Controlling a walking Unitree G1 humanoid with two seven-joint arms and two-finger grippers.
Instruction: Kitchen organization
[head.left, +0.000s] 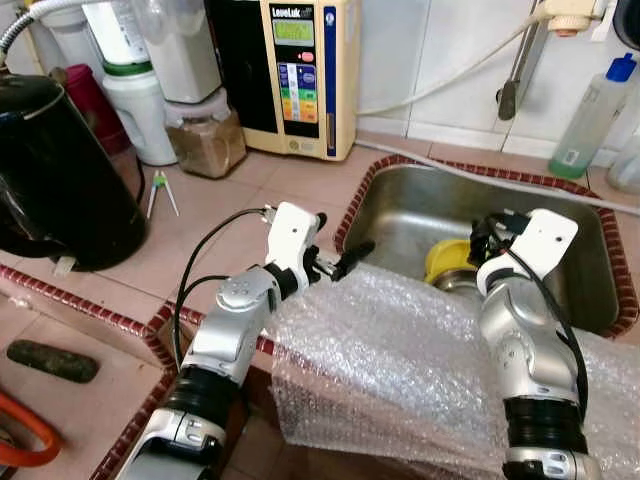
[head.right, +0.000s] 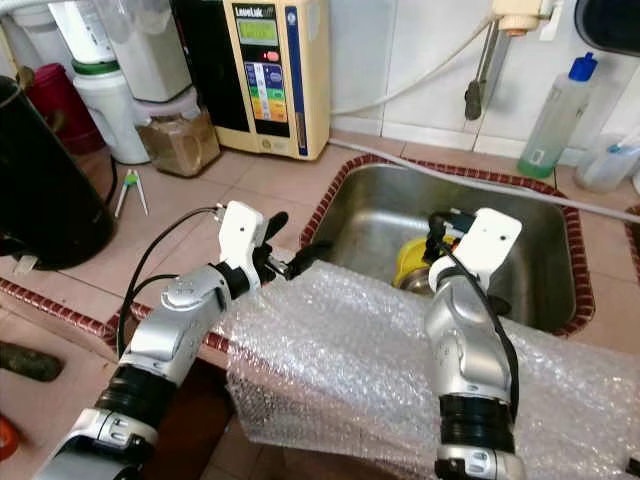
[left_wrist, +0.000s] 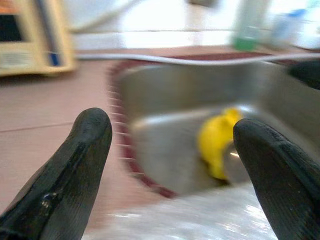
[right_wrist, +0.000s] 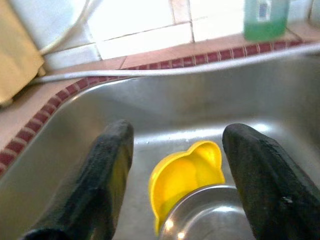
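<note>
A steel sink (head.left: 420, 205) is set into the tiled counter. In it lies a yellow cup (right_wrist: 182, 172) on its side, against a steel bowl (right_wrist: 210, 217). My right gripper (right_wrist: 175, 165) hangs open over the sink, the yellow cup (head.left: 445, 258) still below and beyond its fingertips. My left gripper (head.left: 340, 245) is open over the sink's left rim, pointing towards the basin. The yellow cup (left_wrist: 215, 145) lies well ahead of the left gripper's fingers (left_wrist: 85, 150). A sheet of bubble wrap (head.left: 400, 360) is draped over the sink's front edge and under both forearms.
A black kettle (head.left: 55, 170) stands at the left. A cream water machine (head.left: 300, 75), a jar of brown powder (head.left: 205, 140) and white containers line the back wall. A green-handled tool (head.left: 158, 190) lies on the tiles. A detergent bottle (head.left: 590, 115) stands behind the sink.
</note>
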